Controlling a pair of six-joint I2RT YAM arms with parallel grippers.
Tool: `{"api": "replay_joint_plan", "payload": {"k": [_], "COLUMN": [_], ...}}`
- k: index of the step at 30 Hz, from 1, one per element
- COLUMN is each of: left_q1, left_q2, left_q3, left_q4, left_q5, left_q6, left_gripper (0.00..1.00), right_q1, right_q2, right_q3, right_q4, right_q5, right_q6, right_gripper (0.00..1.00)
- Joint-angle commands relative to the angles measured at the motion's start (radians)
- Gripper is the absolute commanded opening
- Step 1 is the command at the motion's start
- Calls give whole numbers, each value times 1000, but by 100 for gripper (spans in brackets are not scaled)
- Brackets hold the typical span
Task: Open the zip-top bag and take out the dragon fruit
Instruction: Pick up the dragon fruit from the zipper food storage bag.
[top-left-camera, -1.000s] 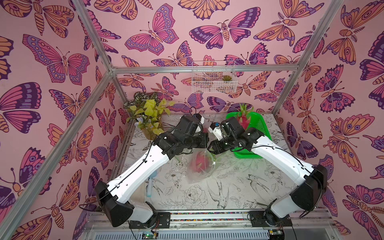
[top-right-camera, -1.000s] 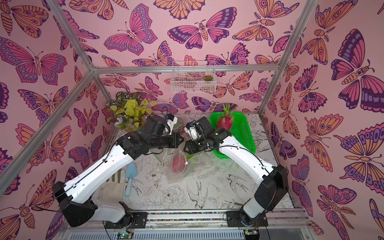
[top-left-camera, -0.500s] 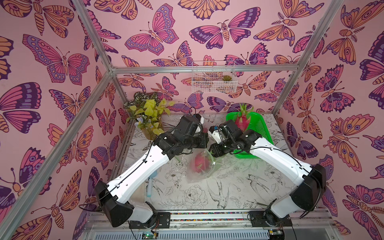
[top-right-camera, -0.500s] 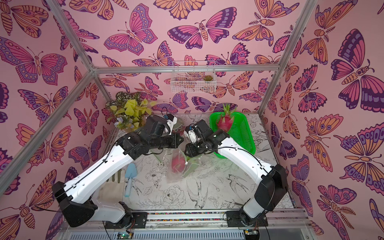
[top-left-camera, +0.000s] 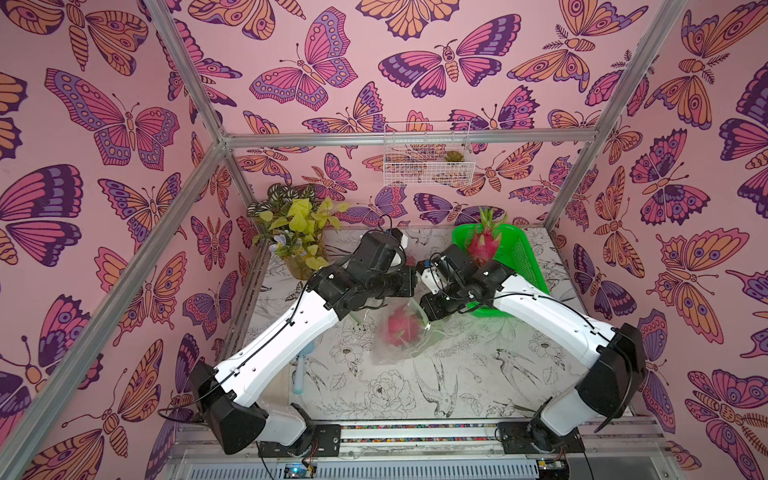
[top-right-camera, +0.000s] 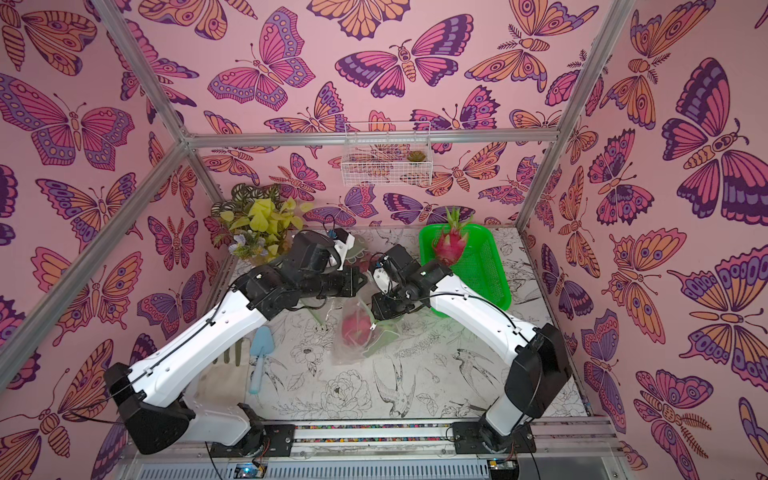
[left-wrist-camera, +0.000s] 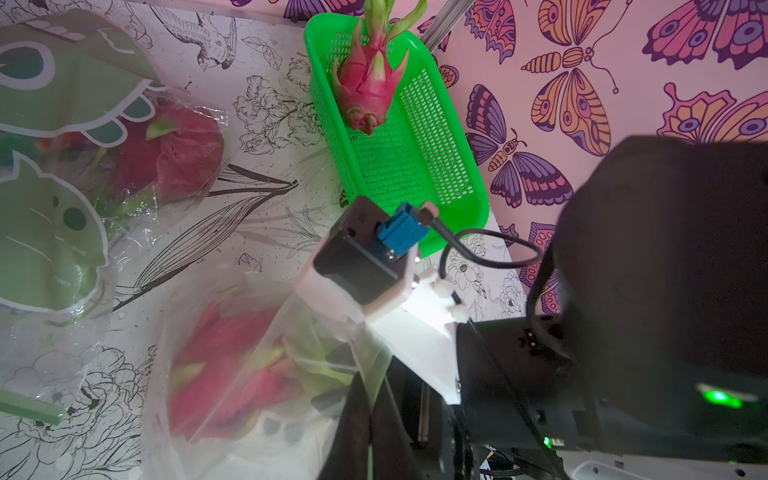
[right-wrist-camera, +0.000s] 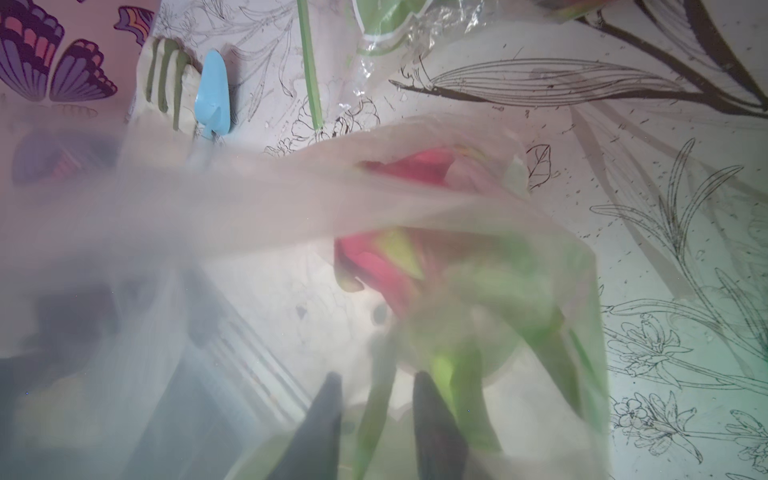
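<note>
A clear zip-top bag (top-left-camera: 399, 349) hangs over the middle of the table with a magenta dragon fruit (top-left-camera: 402, 328) inside. My left gripper (left-wrist-camera: 370, 388) is shut on the bag's top edge and holds it up. My right gripper (right-wrist-camera: 376, 376) reaches into the bag's mouth. Its fingers (right-wrist-camera: 328, 415) stand a little apart, either side of one green scale of the fruit, with gaps showing. In both top views the fingertips are hidden by the gripper bodies. A second dragon fruit (left-wrist-camera: 368, 87) lies in the green basket (left-wrist-camera: 419, 166). Another (left-wrist-camera: 178, 153) sits in a green-printed bag (left-wrist-camera: 62, 104).
A potted yellow-green plant (top-left-camera: 297, 232) stands at the back left corner. A blue trowel (top-right-camera: 261, 353) lies by the left arm, next to a white and green glove (right-wrist-camera: 166, 83). A white wire basket (top-left-camera: 428, 160) hangs on the back wall.
My right gripper has dropped lower and further into the bag's mouth, and its jaws have narrowed. The left gripper has kept its hold on the bag without moving.
</note>
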Motion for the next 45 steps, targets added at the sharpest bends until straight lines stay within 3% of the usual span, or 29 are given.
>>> {"api": "replay_joint_plan", "payload": {"k": [1,4,13,45], "left_q1": [-2,-2,-2,-2], "left_q2": [-18,-20,-30,-47], "left_q3": [-14,-14,-20,-60], "left_q4": [30,30,29,45], "left_q5": [-18,-19,-20,-54], "left_q6": [-1,1,2,2], "left_gripper": [0,0,0,0], "right_q1": [11,12,12,12], "right_q2": [15,14,7,-92], "right_q3": [31,31,48,260], "right_q4": [-55,-48,-32,-103], "right_q5": [20,19,20,-17], "right_q6": [-19,-16,-19,-74], "right_gripper": [33,19,0,0]}}
